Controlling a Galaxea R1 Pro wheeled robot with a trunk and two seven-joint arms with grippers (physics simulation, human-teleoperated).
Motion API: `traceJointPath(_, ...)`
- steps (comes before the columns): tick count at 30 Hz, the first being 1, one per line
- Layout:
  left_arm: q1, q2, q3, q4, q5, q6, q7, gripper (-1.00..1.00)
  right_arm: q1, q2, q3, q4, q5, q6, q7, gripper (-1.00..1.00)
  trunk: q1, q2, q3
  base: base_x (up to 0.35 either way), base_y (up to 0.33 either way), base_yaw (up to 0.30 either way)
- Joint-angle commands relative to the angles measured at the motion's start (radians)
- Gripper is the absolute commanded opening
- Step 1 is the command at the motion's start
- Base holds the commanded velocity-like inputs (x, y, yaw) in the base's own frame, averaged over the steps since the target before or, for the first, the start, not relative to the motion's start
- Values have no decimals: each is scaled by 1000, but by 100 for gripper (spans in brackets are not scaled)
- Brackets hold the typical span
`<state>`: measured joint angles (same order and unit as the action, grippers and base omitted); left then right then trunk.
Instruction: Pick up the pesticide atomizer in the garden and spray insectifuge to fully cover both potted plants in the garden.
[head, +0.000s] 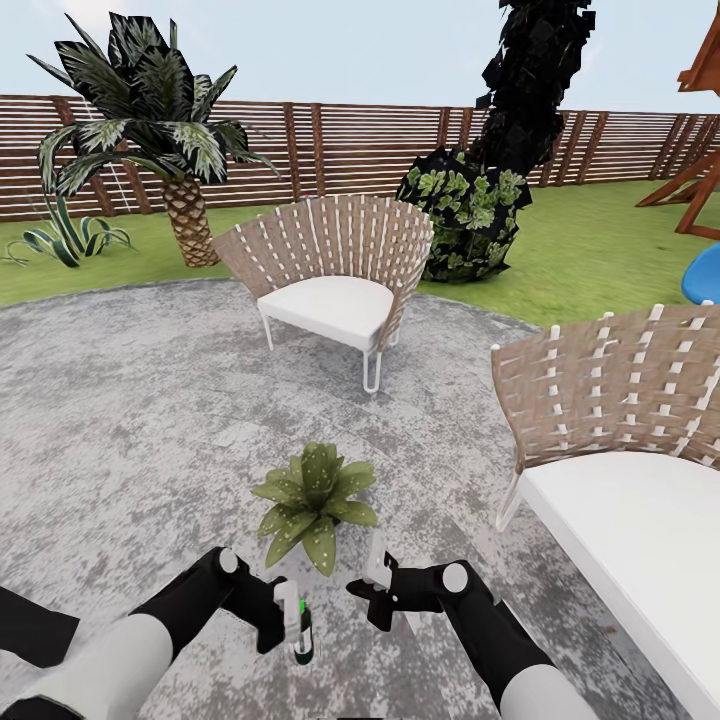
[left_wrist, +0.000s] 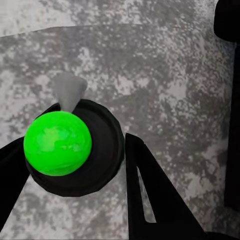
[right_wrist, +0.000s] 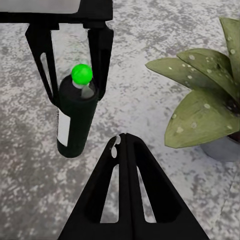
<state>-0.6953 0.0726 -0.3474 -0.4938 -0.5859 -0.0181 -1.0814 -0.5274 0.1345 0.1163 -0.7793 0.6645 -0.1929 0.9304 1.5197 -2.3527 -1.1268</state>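
pesticide atomizer (right_wrist: 75, 117) between left gripper (right_wrist: 72, 55) fingers (right_wrist: 102, 47)

The head view looks forward and down from above both arms, across the patio (head: 120, 420) to the fence (head: 330, 140); the left wrist view peers close down onto the atomizer (left_wrist: 75, 147); the right wrist view, low, faces the same atomizer (right_wrist: 75, 120) and a nearby plant (right_wrist: 205, 110), both shared with the head view.

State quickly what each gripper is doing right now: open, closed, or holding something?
Left gripper: closed around the spray bottle, held upright near the potted plant.
Right gripper: closed, fingers together, holding nothing.
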Motion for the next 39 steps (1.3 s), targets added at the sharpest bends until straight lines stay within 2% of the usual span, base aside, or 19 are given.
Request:
traceJointPath(1, -1, -19, -4, -2, -4, -2, -2, -100, 0, 0, -1, -1, 10, -8, 1, -100, 0, 0, -1, 0, 0, 0)
traceJointPath(6, -5, -57, -4, -2, -5, -2, -1, -100, 0, 0, -1, 0, 10, -8, 0, -100, 0, 0, -1, 0, 0, 0)
traceJointPath(8, -8, -63, -3, -10, -5, -2, -1, -100, 0, 0, -1, 0, 10, -8, -1, -100, 0, 0, -1, 0, 0, 0)
traceJointPath(11, -7, -64, 0, -41, -2, -1, -1, -100, 0, 0, -1, 0, 10, -8, -1, -100, 0, 0, -1, 0, 0, 0)
traceJointPath(17, -7, -66, 1, -49, 1, -2, 0, -100, 0, 0, -1, 0, 10, -8, -1, -100, 0, 0, -1, 0, 0, 0)
traceJointPath(28, -6, -102, 1, -48, 1, 0, 0, -100, 0, 0, -1, 1, 11, -8, -1, -100, 0, 0, -1, 0, 0, 0)
traceJointPath(39, -6, -108, 1, -48, 2, 0, 0, -100, 0, 0, -1, 2, 12, -8, -2, -100, 0, 0, -1, 0, 0, 0)
